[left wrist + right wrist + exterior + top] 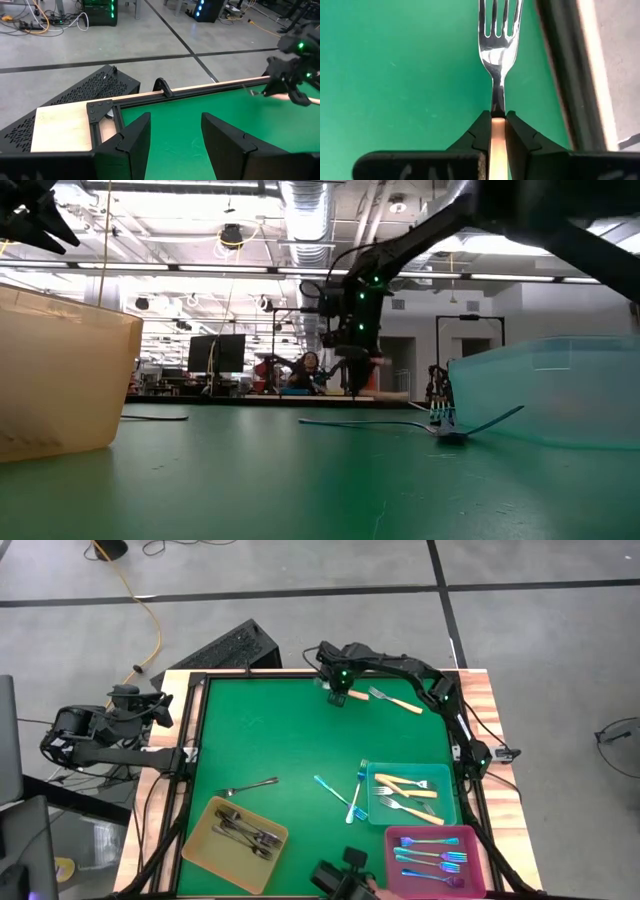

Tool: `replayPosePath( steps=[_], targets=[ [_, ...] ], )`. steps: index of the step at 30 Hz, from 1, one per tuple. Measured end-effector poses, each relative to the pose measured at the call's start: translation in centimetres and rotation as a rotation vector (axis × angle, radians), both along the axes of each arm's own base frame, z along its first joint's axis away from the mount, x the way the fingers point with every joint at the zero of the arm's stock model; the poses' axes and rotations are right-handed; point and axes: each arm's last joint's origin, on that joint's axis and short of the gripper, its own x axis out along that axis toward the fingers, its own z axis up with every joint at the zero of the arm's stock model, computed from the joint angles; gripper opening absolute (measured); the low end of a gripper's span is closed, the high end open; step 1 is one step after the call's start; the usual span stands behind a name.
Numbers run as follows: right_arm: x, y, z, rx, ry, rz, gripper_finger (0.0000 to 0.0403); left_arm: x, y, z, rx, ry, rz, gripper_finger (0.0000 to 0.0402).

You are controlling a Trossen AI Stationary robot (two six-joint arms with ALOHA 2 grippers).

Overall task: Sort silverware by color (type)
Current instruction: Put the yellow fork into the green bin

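- Right claw pinches a cream-handled fork near the bench's far edge, well beyond the teal tray holding its kind.
- Left claw waits spread, off the bench.

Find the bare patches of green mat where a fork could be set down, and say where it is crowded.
Free: the wide green mat between the right gripper and the yellow tray, apart from the plain grey fork. Crowded: around the teal tray and pink tray, with blue forks lying beside them.
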Motion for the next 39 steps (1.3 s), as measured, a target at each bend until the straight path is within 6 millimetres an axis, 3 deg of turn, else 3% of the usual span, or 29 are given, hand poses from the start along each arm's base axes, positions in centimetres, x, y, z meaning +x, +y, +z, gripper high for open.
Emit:
replayPosePath(
  steps=[12,18,21,33,39],
  targets=[
    [0.8,-0.5,8.1,-0.085,-0.123,0.031,0.0056,0.0,0.0,0.0,0.0,0.0,0.0,0.0158],
    [0.2,0.1,10.7,-0.083,-0.113,0.06,0.0056,0.0,0.0,0.0,-0.008,-0.007,-0.001,0.0158],
    [-1.0,0.8,11.8,-0.044,-0.086,0.091,0.0056,0.0,0.0,0.0,-0.012,-0.007,-0.004,0.0158],
    [-6.9,4.0,19.3,0.012,-0.127,0.082,0.0056,0.0,0.0,0.0,-0.019,-0.007,-0.01,0.0158],
    [-10.5,5.6,19.7,0.033,-0.092,0.076,0.0056,0.0,0.0,0.0,-0.021,-0.01,-0.009,0.0158]
  ],
)
